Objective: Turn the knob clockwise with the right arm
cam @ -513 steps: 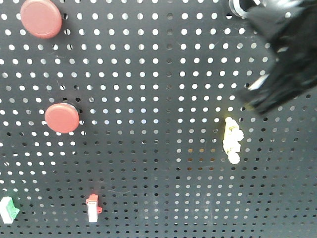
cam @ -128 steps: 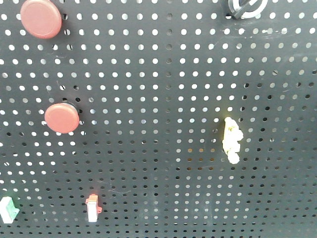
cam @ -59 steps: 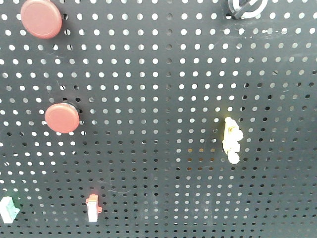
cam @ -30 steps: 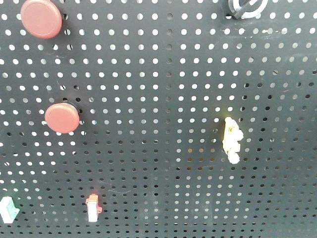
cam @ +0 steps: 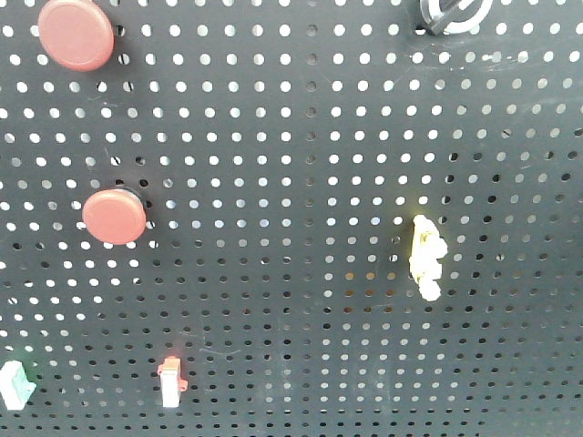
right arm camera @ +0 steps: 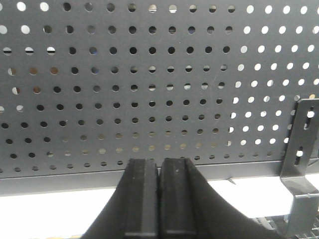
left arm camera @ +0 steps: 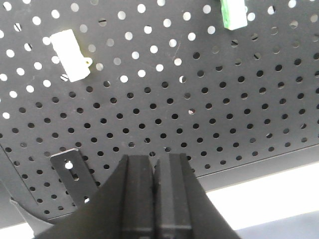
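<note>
Only knob [cam: 448,15] atop pegboard [cam: 301,182].

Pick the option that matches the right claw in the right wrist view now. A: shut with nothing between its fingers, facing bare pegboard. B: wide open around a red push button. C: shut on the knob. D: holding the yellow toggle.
A: the right claw has its fingers pressed together on nothing, facing bare pegboard, while the knob sits untouched at the front view's top edge.
</note>
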`<state>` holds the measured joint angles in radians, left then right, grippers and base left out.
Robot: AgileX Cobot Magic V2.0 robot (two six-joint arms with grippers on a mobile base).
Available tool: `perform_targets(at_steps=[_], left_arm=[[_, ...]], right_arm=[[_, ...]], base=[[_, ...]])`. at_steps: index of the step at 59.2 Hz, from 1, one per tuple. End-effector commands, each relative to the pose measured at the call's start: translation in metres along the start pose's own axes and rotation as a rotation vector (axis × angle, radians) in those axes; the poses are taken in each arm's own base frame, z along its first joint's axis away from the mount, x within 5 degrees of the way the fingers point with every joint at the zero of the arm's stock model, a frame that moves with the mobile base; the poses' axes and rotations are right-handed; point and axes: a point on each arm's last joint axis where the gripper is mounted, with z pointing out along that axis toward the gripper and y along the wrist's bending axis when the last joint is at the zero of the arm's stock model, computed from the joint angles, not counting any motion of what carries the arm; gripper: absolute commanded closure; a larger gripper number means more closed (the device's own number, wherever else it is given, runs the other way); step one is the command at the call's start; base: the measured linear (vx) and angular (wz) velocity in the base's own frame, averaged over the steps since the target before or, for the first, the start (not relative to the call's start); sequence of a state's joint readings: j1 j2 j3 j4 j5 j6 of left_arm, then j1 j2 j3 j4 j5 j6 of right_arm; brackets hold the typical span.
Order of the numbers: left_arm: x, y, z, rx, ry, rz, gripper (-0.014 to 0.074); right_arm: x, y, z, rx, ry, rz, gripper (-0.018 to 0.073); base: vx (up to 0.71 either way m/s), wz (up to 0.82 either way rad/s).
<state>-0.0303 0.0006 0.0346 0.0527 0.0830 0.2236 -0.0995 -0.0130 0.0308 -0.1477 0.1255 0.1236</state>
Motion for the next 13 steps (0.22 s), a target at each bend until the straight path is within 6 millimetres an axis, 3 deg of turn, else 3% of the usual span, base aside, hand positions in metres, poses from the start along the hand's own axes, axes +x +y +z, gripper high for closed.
perform_targets(at_steps=[1, 13], left_arm=[[-0.0015, -0.0001, 0.0015, -0.009, -0.053, -0.008, 0.0603], [-0.0015, -0.0001, 0.0015, -0.009, -0.053, -0.008, 0.0603]], right_arm=[[-0.0050, 0.0005, -0.0005, -0.002, -0.081, -0.008, 0.0570], [-0.0050, 0.0005, -0.0005, -0.002, -0.081, -0.008, 0.0570]], base=[[0.00, 0.00], [0.00, 0.00]])
